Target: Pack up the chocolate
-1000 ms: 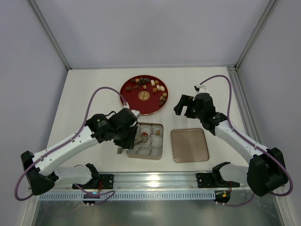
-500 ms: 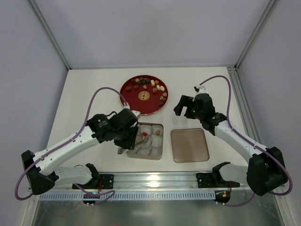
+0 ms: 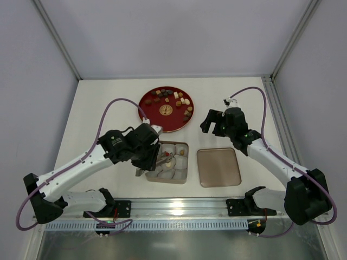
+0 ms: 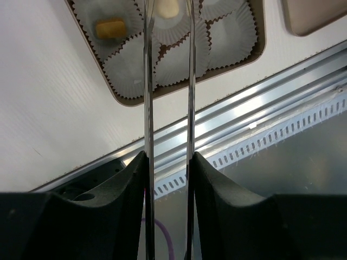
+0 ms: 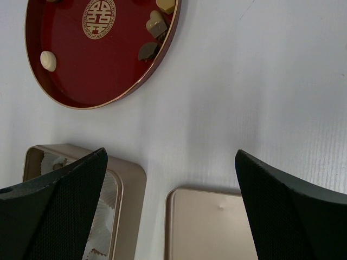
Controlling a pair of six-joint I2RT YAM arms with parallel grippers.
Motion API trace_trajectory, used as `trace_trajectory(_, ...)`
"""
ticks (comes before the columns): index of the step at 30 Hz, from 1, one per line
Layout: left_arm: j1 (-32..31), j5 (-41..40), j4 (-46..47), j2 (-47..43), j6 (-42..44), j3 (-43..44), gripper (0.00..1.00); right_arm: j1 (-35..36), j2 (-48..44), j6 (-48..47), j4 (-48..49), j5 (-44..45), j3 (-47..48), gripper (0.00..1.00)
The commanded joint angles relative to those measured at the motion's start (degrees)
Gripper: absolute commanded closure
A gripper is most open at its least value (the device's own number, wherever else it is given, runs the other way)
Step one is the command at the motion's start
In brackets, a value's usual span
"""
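Top external view: my left pincer [image 3: 164, 157] is positioned over the gold box [image 3: 187, 162], which sits on the table [image 3: 108, 108] just in front of the red plate [image 3: 154, 120]. My right pincer [image 3: 210, 122] hangs to the right of the plate, behind the flat gold lid [image 3: 218, 167].

1. Left pincer. The left wrist view shows two thin metal blades [image 4: 147, 81] running parallel and parted, reaching into the box. One cream chocolate [image 4: 168, 7] lies in a white paper cup directly between the blades, near the top edge of the view. A narrow strip of paper shows on either side of it, so the blades are apart and not clamped on it. The blade tips are cut off by the frame edge. One tan chocolate [image 4: 110, 27] rests in the neighbouring cup, to the left of the left blade and clear of it. The other paper cups [image 4: 227, 32] in view hold nothing.

2. Right pincer. My jaws stand fully spread with nothing between them. Only bare table and the lid's back edge lie beneath the gap.

3. Remaining chocolate. The bulk of the chocolates [image 3: 173, 97] lie scattered along the far half of the red plate, well apart from both pincers. The right wrist view shows several of them [image 5: 157, 24] near the plate's rim.
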Motion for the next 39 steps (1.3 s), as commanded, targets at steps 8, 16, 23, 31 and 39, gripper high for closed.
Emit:
trace_trajectory(8, 1.12, -5.32, -3.07, 4.60, 3.40, 18.44, 0.60, -0.13, 0.36, -0.96, 1.21, 0.12, 2.00, 0.00)
trace_trajectory(16, 13.42, -2.25, 1.67, 17.69, 10.43, 32.68, 0.60, -0.05, 0.71, -1.93, 0.24, -2.34, 3.32, 0.00)
trace_trajectory(23, 19.93, -2.85, 2.56, 35.60, 13.42, 48.06, 0.60, -0.13, -0.08, -2.81, -1.34, -2.42, 4.46, 0.00)
trace_trajectory(31, 24.77, -7.77, 2.21, 47.58, 14.65, 59.49, 0.61, -0.22, -1.31, -2.98, -1.96, -3.13, 4.55, 0.00)
trace_trajectory(39, 26.79, -13.05, 2.12, 54.61, 17.81, 63.28, 0.60, -0.22, -1.67, -3.07, -2.14, -3.22, 3.67, 0.00)
